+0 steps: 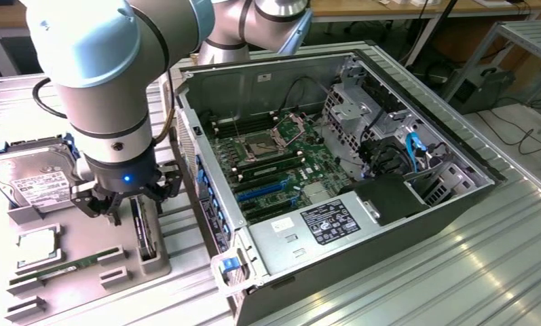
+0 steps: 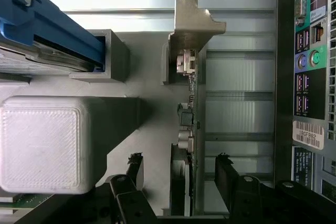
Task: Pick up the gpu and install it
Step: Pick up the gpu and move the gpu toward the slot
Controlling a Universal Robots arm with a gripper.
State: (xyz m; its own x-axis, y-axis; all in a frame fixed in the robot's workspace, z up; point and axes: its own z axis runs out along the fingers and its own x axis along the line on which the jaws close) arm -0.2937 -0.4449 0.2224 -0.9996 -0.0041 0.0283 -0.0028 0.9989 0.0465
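Note:
The gpu (image 2: 190,129) stands on edge in a slot of the grey holder tray (image 1: 89,231), seen edge-on in the wrist view with its pale metal bracket (image 2: 191,22) at one end. In the exterior view the gpu (image 1: 146,234) is a thin dark strip just under my gripper (image 1: 129,200). My gripper (image 2: 179,160) is open and straddles the card. One black finger (image 2: 134,163) stands on one side and the other finger (image 2: 224,163) on the opposite side, each with a gap to the card.
The open PC case (image 1: 361,75) lies at the exterior view's right, its motherboard's blue slots (image 1: 261,190) exposed and its rear port panel (image 2: 310,51) close beside the tray. The tray also holds a hard drive (image 1: 30,173), a CPU (image 1: 36,246) and a RAM stick (image 1: 62,268).

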